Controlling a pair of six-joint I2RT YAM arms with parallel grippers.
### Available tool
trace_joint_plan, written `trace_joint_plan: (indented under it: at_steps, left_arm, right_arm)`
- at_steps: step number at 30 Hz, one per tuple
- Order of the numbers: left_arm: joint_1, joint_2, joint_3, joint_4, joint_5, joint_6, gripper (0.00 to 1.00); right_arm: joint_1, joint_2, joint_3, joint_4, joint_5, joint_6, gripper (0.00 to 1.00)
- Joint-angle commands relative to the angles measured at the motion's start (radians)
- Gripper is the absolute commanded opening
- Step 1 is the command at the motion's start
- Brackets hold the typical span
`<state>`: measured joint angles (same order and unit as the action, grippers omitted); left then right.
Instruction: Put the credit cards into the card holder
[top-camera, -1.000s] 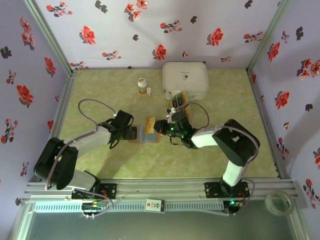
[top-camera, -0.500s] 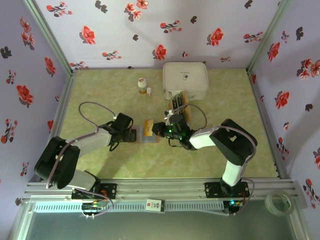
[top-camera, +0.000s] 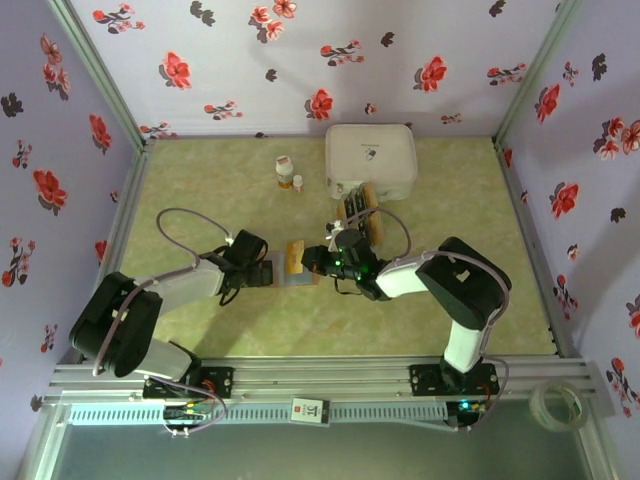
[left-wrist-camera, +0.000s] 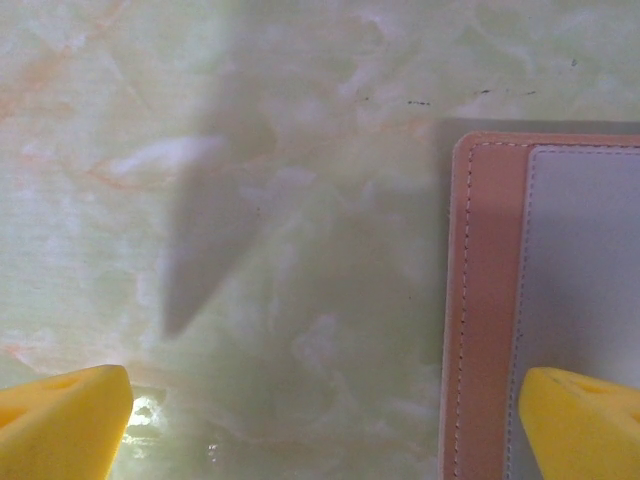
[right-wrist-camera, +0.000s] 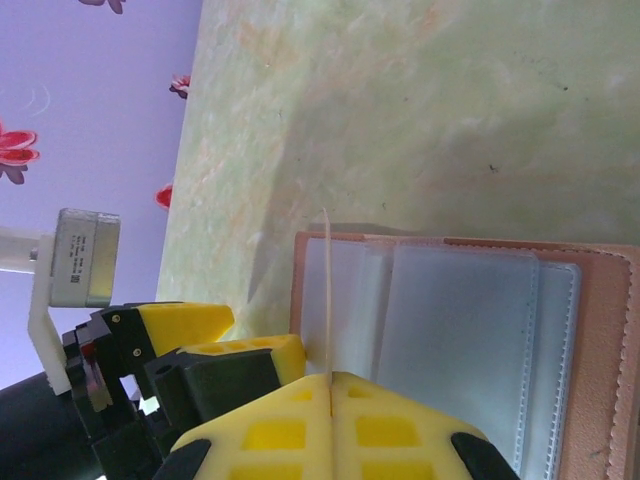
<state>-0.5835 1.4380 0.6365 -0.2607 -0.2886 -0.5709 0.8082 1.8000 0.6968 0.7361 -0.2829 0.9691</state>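
Card holder (top-camera: 303, 277) lies open and flat on the green marbled table (top-camera: 200, 180), just below the middle of the top view, between the two grippers. Its border is reddish-brown with a line of pale stitching, and the inner face is grey. The right wrist view shows clear plastic pockets (right-wrist-camera: 455, 340) laid across that face.

One credit card (top-camera: 294, 256), tan-gold from above, stands on edge over the middle of the holder. In the right wrist view it is a thin pale line seen edge-on. It runs up from the fingertips just right of the holder's left border, over the leftmost pocket. Whether its end is inside a pocket cannot be told.

The right gripper (right-wrist-camera: 330, 395) is clamped on this card, its yellow fingers pressed together with the card between them. In the top view it sits over the holder's right end.

The left gripper (left-wrist-camera: 320, 425) is spread wide and grasps nothing. In the left wrist view its two yellow fingertips sit in the lower corners of the frame. The one on the right is over the holder's grey inner face, and the one on the left is over bare table. The holder's corner fills the right side of that frame.

The other credit cards (top-camera: 358, 204), tan and black, sit in a small cluster up and to the right of the holder, just below the white box (top-camera: 370, 150). Two small bottles (top-camera: 285, 170) stand left of the box.
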Motion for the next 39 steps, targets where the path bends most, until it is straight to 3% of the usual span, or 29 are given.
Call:
trace_joint_plan:
  at_steps: [1, 39]
  left_arm:
    - [-0.009, 0.007, -0.019, -0.006, -0.033, -0.024, 1.0]
    - [-0.012, 0.014, -0.014, -0.007, -0.04, -0.021, 1.0]
  right_arm:
    - [0.009, 0.024, 0.021, 0.008, 0.024, -0.024, 0.0]
    - [0.027, 0.108, 0.043, 0.072, 0.012, 0.015, 0.0]
